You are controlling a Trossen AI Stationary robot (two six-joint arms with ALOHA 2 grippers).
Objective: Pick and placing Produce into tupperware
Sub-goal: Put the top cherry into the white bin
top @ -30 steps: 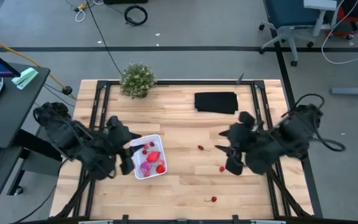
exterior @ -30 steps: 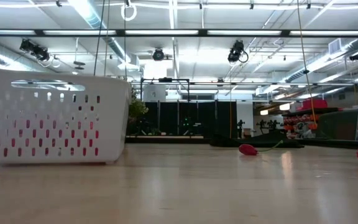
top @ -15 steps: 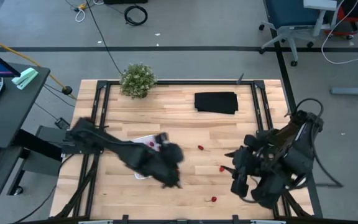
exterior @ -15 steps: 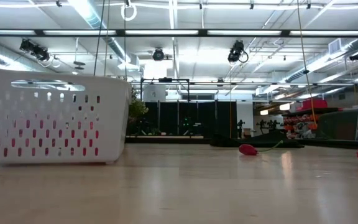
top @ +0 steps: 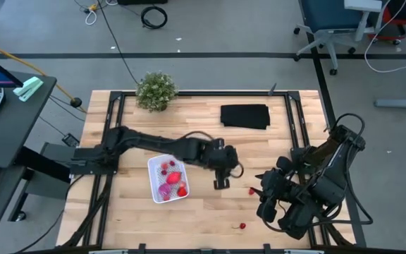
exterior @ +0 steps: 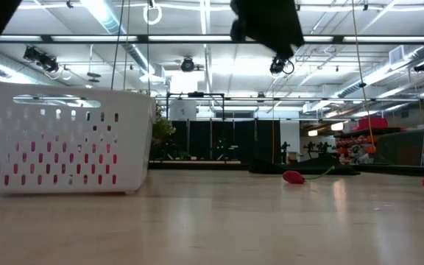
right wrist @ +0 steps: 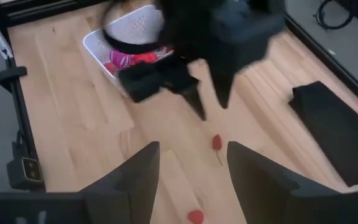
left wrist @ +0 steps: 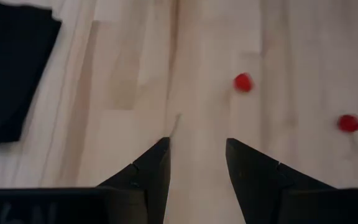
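Observation:
The white tupperware (top: pixel 168 178) stands on the table left of the middle and holds several red pieces and a magenta one (top: pixel 166 190). It also shows in the low view (exterior: pixel 57 140). My left gripper (top: pixel 220 182) hangs open and empty above the table's middle, right of the tupperware. Its wrist view (left wrist: pixel 197 165) shows two small red pieces (left wrist: pixel 243 82) (left wrist: pixel 349 123) lying on the wood ahead of its fingers. My right gripper (top: pixel 261 195) is open and empty at the near right, close to a loose red piece (top: pixel 251 190).
A black cloth (top: pixel 245 116) lies at the far right of the table and a bushy green plant (top: pixel 155 90) at the far left. Another red piece (top: pixel 242 226) lies near the near edge. A loose red piece with a stem lies between the tupperware and the right arm.
My left gripper has swung from beside the tupperware toward the table's right edge, out over the table's middle. My right gripper has drawn back toward the near right corner. The loose pieces and the tupperware have stayed where they were.

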